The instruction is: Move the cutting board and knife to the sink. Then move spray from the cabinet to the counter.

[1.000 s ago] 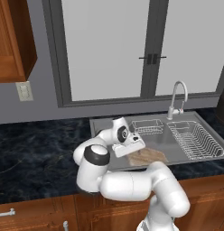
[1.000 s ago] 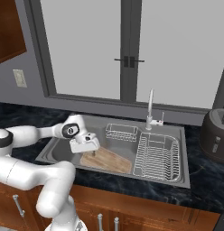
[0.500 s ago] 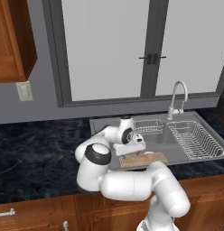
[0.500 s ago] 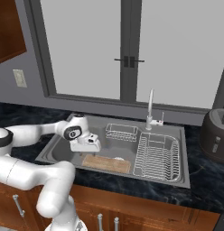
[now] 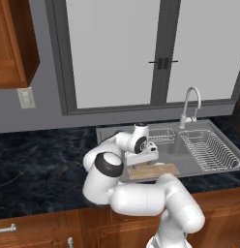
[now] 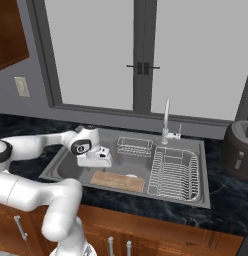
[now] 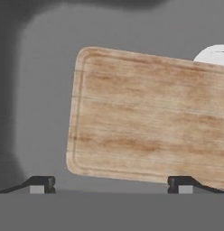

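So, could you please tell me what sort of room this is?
Most likely a home kitchen: a metal sink with a tap, a dark stone counter, and a toaster at the side.

Toaster (image 6: 239,150), faucet (image 5: 189,104), dish rack (image 6: 174,172)

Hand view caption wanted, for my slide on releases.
Open gripper above the cutting board lying flat in the sink.
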### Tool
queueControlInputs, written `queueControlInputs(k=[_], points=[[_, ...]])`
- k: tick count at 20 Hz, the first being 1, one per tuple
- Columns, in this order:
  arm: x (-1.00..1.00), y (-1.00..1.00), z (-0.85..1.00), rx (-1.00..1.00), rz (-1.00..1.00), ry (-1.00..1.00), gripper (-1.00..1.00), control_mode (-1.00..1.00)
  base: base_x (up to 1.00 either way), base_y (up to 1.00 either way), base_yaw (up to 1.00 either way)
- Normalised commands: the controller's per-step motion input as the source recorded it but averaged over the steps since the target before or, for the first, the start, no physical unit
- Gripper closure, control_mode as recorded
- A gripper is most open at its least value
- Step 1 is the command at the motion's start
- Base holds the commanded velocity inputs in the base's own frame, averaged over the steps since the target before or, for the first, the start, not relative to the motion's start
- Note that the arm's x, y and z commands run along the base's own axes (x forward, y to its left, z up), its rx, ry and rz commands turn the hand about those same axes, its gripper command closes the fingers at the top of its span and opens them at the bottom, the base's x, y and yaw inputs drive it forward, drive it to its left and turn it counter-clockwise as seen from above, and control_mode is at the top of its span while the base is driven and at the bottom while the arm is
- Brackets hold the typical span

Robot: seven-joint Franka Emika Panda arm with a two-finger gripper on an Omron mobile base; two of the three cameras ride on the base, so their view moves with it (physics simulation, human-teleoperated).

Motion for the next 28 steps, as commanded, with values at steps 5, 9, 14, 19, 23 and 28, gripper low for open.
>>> queueControlInputs(k=[5,9,14,19,23,28], points=[[-0.26,0.00,0.43,0.00,0.04,0.00,-1.00,-1.00,0.00,0.00,0.00],[-0.37,0.00,0.44,0.00,0.00,0.00,-1.00,-1.00,0.00,0.00,0.00],[-0.36,0.00,0.42,0.00,-0.01,0.00,-1.00,-1.00,0.00,0.00,0.00],[-0.38,-0.06,0.37,0.00,0.00,-0.03,-1.00,-1.00,0.00,0.00,0.00],[-0.40,-0.08,0.32,0.00,0.00,-0.07,-1.00,-1.00,0.00,0.00,0.00],[-0.46,-0.05,0.26,0.00,0.00,-0.11,-1.00,-1.00,0.00,0.00,0.00]])
